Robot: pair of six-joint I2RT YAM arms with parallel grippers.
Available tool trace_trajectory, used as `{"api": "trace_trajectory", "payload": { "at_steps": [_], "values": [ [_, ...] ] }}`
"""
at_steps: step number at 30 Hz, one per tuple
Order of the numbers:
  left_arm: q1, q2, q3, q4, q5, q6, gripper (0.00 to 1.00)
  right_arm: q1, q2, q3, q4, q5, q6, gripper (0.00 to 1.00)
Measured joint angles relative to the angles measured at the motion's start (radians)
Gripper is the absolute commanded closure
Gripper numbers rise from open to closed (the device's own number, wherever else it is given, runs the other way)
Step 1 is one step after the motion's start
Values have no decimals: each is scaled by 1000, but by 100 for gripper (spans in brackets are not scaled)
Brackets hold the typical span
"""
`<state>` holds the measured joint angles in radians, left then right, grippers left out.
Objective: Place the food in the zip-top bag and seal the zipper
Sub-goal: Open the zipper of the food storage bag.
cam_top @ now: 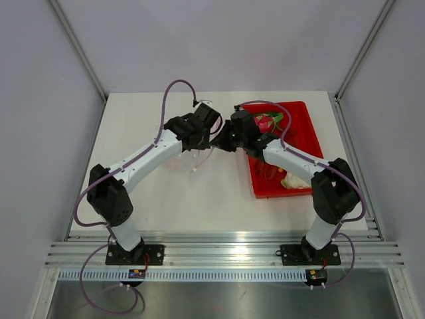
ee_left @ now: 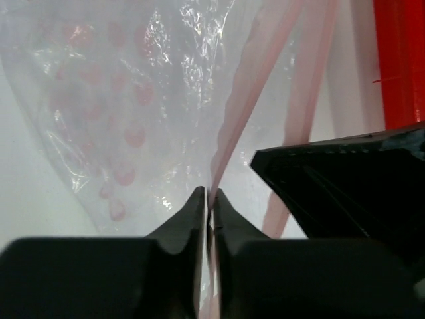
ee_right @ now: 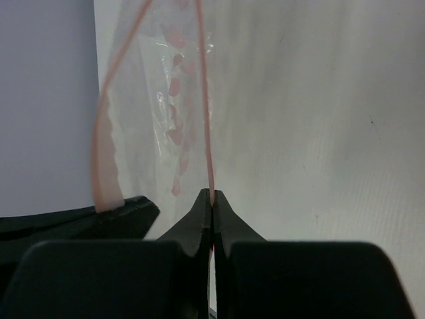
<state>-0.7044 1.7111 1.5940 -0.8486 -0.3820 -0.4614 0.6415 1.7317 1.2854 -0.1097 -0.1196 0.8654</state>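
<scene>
The clear zip-top bag (ee_left: 119, 100), printed with pink dots, hangs between my two grippers above the table; in the top view it shows faintly (cam_top: 201, 158). My left gripper (ee_left: 208, 193) is shut on one lip of the pink-red zipper (ee_left: 232, 119). My right gripper (ee_right: 212, 193) is shut on the other lip of the zipper (ee_right: 207, 133), and the first lip curves away on the left (ee_right: 105, 159). The two grippers meet at mid-table in the top view, left (cam_top: 214, 129) and right (cam_top: 224, 141). The food (cam_top: 293, 181), a pale lumpy piece with others, lies in the red tray. No food shows inside the bag.
The red tray (cam_top: 307, 126) stands at the right, with a pink dragon fruit (cam_top: 267, 122) at its far end; its wall shows in the left wrist view (ee_left: 398, 60). The right gripper's black finger (ee_left: 345, 193) is close beside the left one.
</scene>
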Motion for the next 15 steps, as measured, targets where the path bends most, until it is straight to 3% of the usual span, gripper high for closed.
{"api": "trace_trajectory", "payload": {
  "at_steps": [4, 9, 10, 11, 14, 15],
  "values": [
    [2, -2, 2, -18, -12, 10, 100, 0, -18, -23, -36, 39, -27, 100],
    [9, -26, 2, -16, 74, 18, 100, -32, -13, -19, -96, 58, -89, 99],
    [13, -33, 3, -14, 96, 15, 100, -43, -10, -17, -105, 57, -99, 78],
    [16, -35, 6, -14, 113, 10, 100, -56, -9, -15, -117, 57, -109, 66],
    [30, -32, 20, -11, 133, -4, 100, -82, -8, -5, -151, 60, -145, 30],
    [35, -25, 29, -12, 138, -8, 100, -85, -11, -2, -161, 67, -158, 24]
  ]
}}
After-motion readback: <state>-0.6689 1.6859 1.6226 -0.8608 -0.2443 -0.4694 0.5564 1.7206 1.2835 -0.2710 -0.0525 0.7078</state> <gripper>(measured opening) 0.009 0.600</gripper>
